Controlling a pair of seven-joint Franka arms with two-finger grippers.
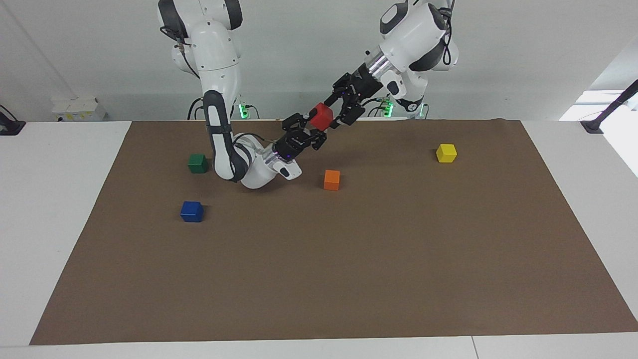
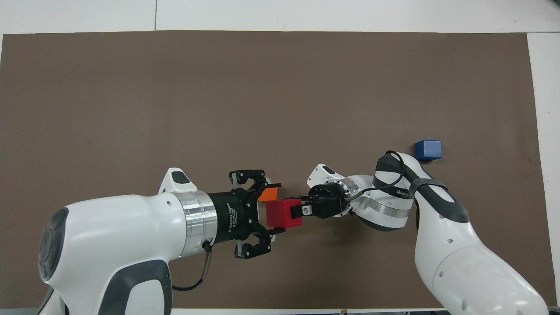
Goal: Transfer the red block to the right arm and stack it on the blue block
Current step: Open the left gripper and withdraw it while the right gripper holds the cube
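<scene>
Between the right fingers [image 1: 310, 130], red block [image 1: 321, 116], left fingers [image 1: 344, 107] spread.
</scene>
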